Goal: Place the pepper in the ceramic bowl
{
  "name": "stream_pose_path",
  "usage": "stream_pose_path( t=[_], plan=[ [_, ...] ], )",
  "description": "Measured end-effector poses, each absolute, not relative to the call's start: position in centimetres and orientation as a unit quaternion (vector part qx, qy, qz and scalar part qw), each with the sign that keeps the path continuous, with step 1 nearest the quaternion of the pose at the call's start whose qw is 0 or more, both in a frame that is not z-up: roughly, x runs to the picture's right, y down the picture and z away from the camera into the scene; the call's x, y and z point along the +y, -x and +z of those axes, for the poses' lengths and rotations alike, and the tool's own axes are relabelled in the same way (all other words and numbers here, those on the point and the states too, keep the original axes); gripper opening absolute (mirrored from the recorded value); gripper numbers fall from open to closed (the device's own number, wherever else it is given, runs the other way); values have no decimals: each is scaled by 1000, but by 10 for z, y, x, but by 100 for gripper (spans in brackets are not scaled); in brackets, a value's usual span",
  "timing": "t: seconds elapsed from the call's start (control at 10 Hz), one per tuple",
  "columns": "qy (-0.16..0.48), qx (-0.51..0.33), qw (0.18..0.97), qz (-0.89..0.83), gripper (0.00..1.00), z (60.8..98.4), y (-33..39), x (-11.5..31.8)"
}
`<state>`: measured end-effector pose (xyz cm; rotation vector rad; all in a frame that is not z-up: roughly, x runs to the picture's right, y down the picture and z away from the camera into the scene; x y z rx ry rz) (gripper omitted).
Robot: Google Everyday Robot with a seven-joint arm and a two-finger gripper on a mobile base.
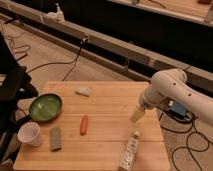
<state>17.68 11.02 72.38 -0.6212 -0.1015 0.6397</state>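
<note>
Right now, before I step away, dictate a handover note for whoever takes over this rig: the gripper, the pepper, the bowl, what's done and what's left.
Gripper: over the right part of the table, well apart from the pepper and not holding it.
Pepper: lies flat on the table near the middle, between the gripper and the bowl.
Ceramic bowl: upright near the table's left edge, up and left of the pepper, and it looks empty.
Done: nothing yet; the pepper is untouched.
Left: reach left to the pepper, grasp it, carry it to the bowl, release.
</note>
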Motion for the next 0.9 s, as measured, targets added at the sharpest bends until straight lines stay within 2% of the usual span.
stream_pose_path(
  t=[0.2,0.5,0.9],
  plan=[
    [303,-49,914,265,80,726,-164,98],
    [310,-69,930,187,80,733,-106,85],
    [333,-108,933,81,80,742,6,103]
  ],
)
